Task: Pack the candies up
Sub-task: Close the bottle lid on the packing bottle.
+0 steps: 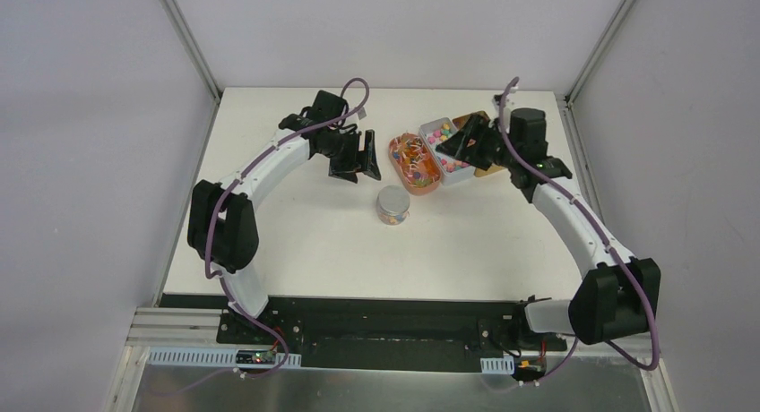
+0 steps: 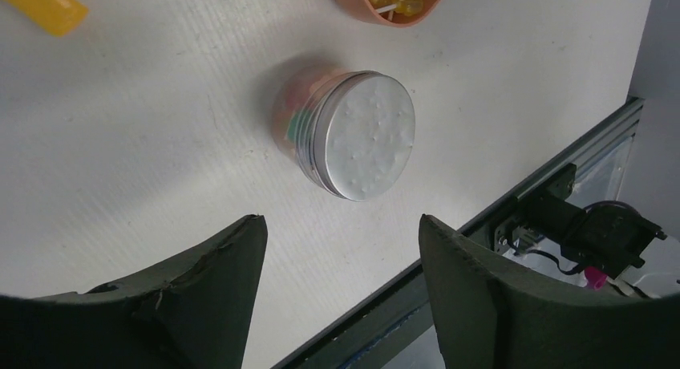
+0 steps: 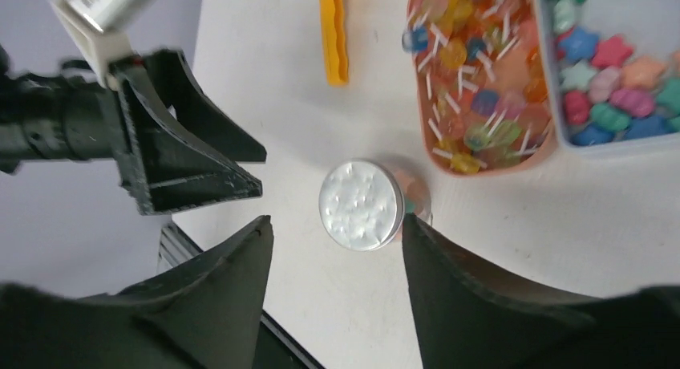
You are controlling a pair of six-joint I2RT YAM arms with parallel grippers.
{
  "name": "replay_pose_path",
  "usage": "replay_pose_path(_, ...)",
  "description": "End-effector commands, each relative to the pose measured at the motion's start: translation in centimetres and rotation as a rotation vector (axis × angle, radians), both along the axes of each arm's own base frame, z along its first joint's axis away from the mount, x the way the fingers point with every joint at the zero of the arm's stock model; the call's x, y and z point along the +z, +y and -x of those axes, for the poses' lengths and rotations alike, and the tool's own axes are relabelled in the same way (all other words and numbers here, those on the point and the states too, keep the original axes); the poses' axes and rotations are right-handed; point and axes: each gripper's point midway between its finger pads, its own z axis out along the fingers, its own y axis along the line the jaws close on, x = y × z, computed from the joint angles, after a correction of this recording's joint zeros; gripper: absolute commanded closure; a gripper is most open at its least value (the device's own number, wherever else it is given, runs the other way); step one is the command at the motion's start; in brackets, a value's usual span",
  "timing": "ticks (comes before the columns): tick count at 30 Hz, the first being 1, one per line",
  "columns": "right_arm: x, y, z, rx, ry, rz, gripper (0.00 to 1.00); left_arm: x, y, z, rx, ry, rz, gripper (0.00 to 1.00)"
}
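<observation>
A small clear jar with a silver lid (image 1: 392, 203) stands on the white table, coloured candies (image 2: 290, 119) showing through its wall. More candies (image 3: 613, 76) lie in a white box (image 1: 437, 125). My left gripper (image 1: 362, 161) hovers open just left of the orange tray, with the jar (image 2: 365, 136) ahead of its empty fingers (image 2: 341, 220). My right gripper (image 1: 459, 143) hangs open over the white box, and the jar (image 3: 361, 204) lies between and beyond its fingertips (image 3: 335, 218). Neither gripper holds anything.
An orange tray (image 1: 401, 181) of wrapped lollipops (image 3: 481, 72) sits between the jar and the white box. A yellow-orange scoop (image 3: 333, 32) lies on the table beyond the jar. A brown-gold object (image 1: 488, 172) lies under the right arm. The table's near edge (image 2: 449, 233) has a dark rail.
</observation>
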Motion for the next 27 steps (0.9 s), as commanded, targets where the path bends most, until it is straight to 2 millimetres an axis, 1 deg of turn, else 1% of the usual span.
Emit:
replay_pose_path(1, -3.5, 3.0, 1.6, 0.065, 0.085, 0.027, 0.44, -0.5, -1.5, 0.4, -0.119, -0.03, 0.057, 0.3)
replay_pose_path(4, -5.4, 3.9, 2.5, 0.069, 0.123, 0.066, 0.54, -2.3, -1.4, 0.5, -0.135, 0.0, 0.036, 0.31)
replay_pose_path(7, -6.4, 4.5, 3.0, 0.048, 0.135, 0.091, 0.64, -3.1, -1.5, 0.2, -0.139, 0.04, 0.047, 0.35)
replay_pose_path(9, -7.3, 4.5, 3.0, 0.011, 0.145, 0.117, 0.67, -3.5, -1.6, -0.1, -0.129, 0.072, 0.064, 0.36)
replay_pose_path(13, -9.1, 4.5, 2.6, -0.025, 0.188, 0.146, 0.67, -4.5, -1.9, 0.0, -0.134, 0.103, 0.08, 0.38)
replay_pose_path(17, -10.4, 5.0, 2.0, -0.024, 0.214, 0.164, 0.67, -6.1, -2.0, 0.2, -0.138, 0.133, 0.082, 0.43)
replay_pose_path(22, -11.1, 6.0, 1.2, 0.004, 0.231, 0.163, 0.67, -6.5, -1.9, 0.4, -0.146, 0.145, 0.081, 0.44)
replay_pose_path(27, -11.8, 7.3, 1.1, 0.044, 0.248, 0.16, 0.67, -6.7, -1.5, 0.4, -0.142, 0.149, 0.069, 0.45)
